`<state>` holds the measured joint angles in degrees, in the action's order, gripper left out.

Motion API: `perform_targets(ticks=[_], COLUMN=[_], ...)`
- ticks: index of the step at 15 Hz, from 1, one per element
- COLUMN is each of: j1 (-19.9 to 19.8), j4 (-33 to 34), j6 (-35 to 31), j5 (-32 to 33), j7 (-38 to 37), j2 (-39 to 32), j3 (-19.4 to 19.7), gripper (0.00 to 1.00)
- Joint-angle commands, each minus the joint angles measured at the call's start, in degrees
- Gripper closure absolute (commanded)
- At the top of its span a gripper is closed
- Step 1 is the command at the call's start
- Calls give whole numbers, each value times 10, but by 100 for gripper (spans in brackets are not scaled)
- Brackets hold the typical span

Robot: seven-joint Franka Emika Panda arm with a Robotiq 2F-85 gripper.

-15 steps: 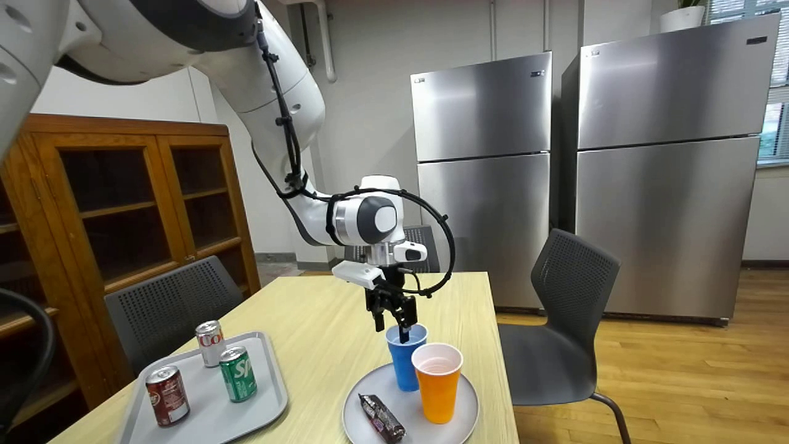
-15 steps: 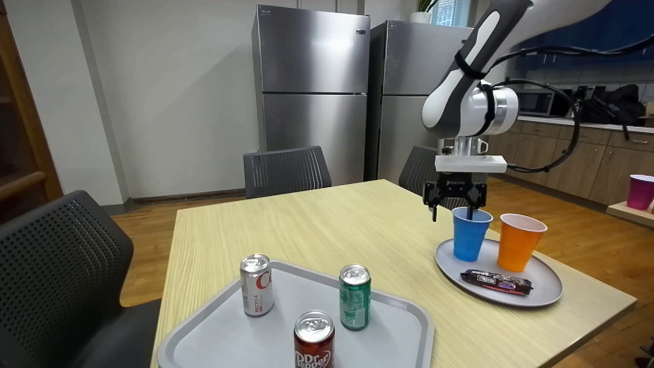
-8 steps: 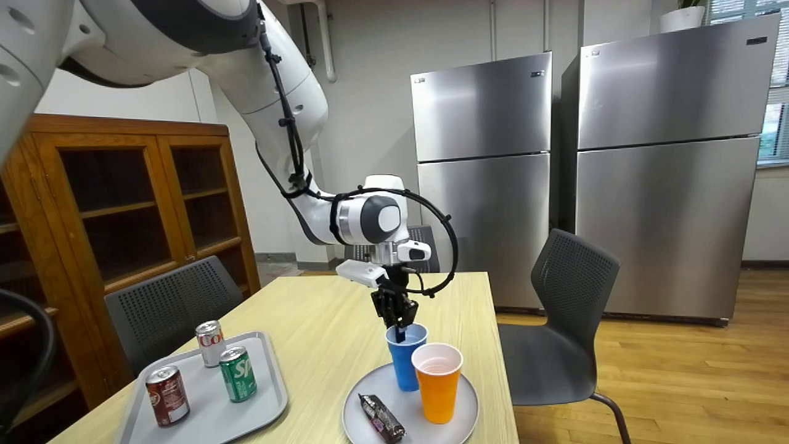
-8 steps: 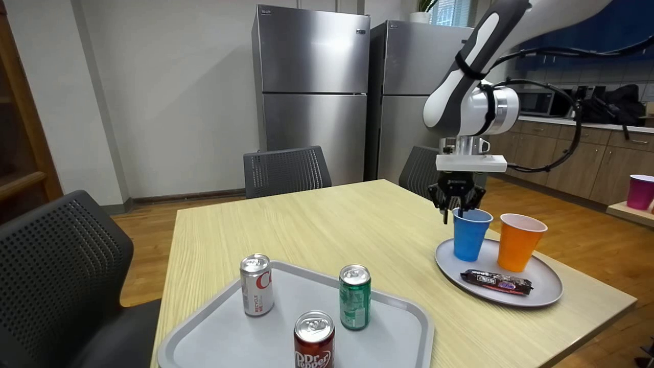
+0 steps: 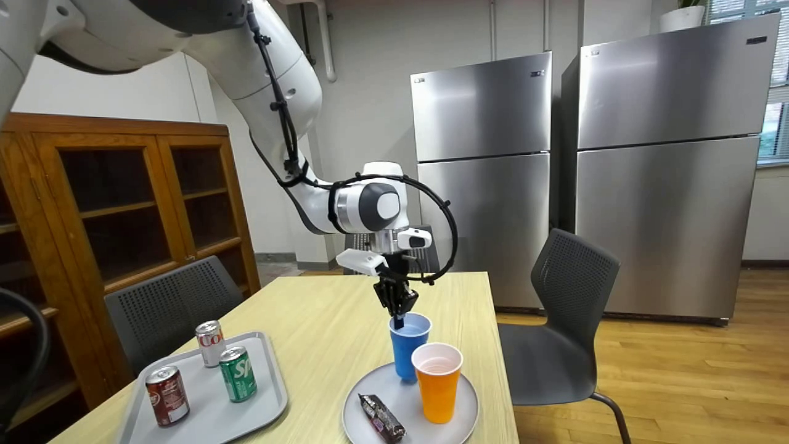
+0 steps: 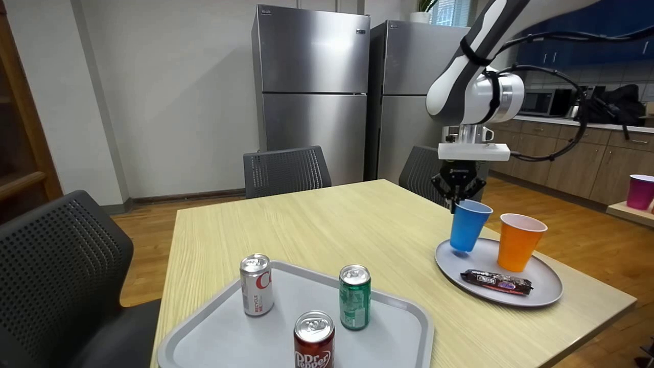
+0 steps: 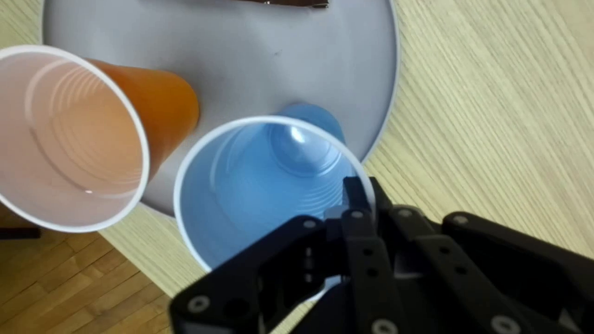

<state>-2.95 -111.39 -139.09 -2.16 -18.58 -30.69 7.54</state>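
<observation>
The end effector point(image 7: 368, 194) is clamped at the rim of the blue cup point(image 6: 467, 228), one finger inside the plastic and one outside, with only that thin side pinched between them. The cup is mouth up, over a round gray plate point(image 6: 546, 283) near the plate's rim. Its base seems to hang just clear of the plate — the space beneath is too narrow to be certain. In the wrist view the cup's wide opening shows ridges and a bright glint down near its bottom.

Just beside it, with a gap between, an orange cup point(image 6: 518, 248) stands upright on the plate, pale inside. A bar point(image 6: 496, 282) in a dark, shiny wrapper lies flat there too, near the orange cup's base.

The plate rests near one edge of the pale wooden tabletop point(image 6: 306, 220). Well apart from it, a gray tray point(image 6: 301, 294) carries three upright cans: a silver can point(image 6: 257, 286) with red lettering, a green can point(image 6: 355, 297) and a dark red can point(image 6: 314, 343) marked Dr Pepper.

Gray chairs point(image 5: 573, 283) stand around the tabletop — two steel refrigerators point(image 5: 481, 197) rise beyond it, and in an exterior view a wooden cabinet point(image 5: 117, 203) with glass doors stands to one side. A purple cup point(image 6: 641, 191) sits on a separate wooden surface point(image 6: 626, 210) at the far edge of an exterior view.
</observation>
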Motion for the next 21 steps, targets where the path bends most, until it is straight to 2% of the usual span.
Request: perform_targets(ticks=[1,6,10,21], j1=[28,66,96,152], j4=[-41,-51,-26,117], j6=[15,29,45,73], j5=[12,35,52,58], j7=[-33,-76,-106,-116], j2=[69,116,113,-4], j3=[11,6,-8,-37], gripper=[99,99,99,99])
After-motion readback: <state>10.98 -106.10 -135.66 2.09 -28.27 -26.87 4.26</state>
